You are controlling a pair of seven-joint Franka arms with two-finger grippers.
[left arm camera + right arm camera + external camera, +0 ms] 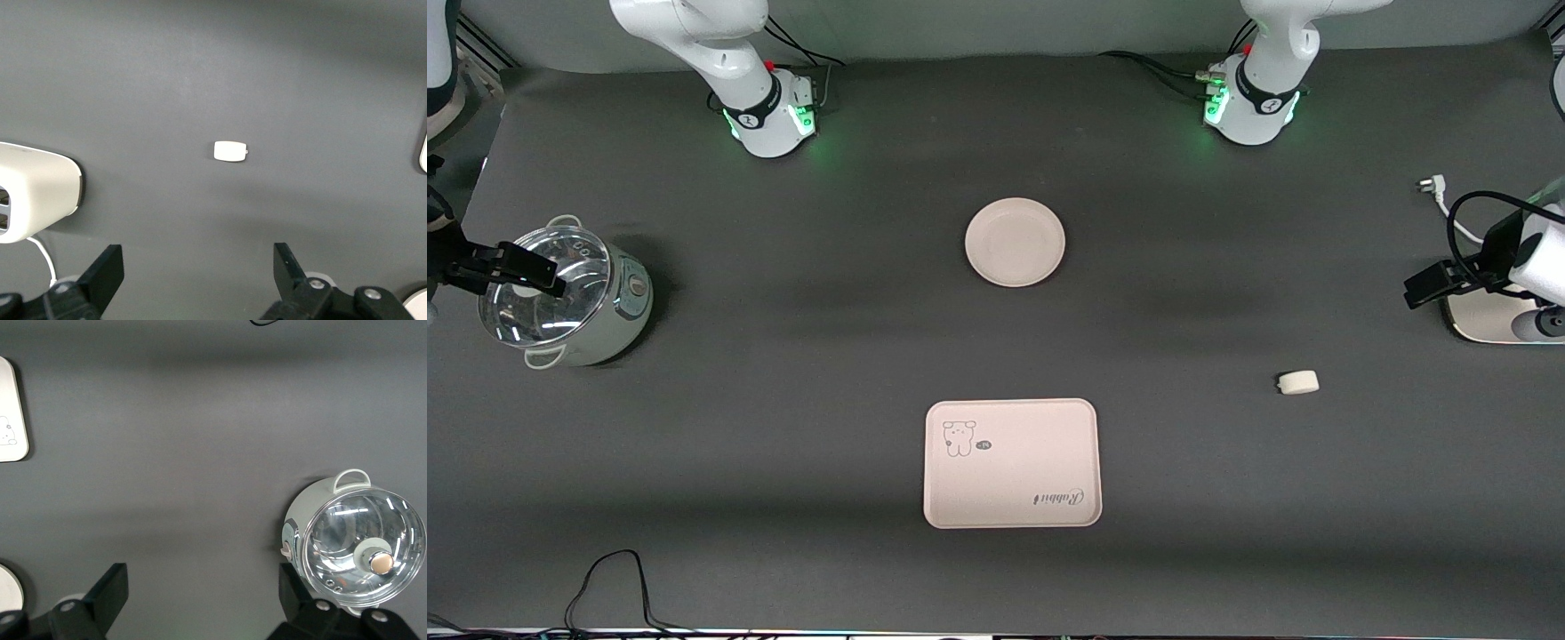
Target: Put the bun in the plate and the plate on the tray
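Observation:
The small white bun [1297,382] lies on the dark table toward the left arm's end, and shows in the left wrist view [231,151]. The round plain plate [1015,242] sits empty mid-table. The rectangular tray [1011,463] with the animal drawing lies nearer the front camera than the plate; its corner shows in the right wrist view [10,413]. My left gripper [1432,284] [198,267] is open and empty, up over the table's left-arm end, apart from the bun. My right gripper [511,267] [200,587] is open and empty, over a pot.
A pale green pot with a glass lid [560,298] [353,547] stands at the right arm's end. A white appliance [1494,316] [33,193] and a white plug with cable [1432,187] are at the left arm's end.

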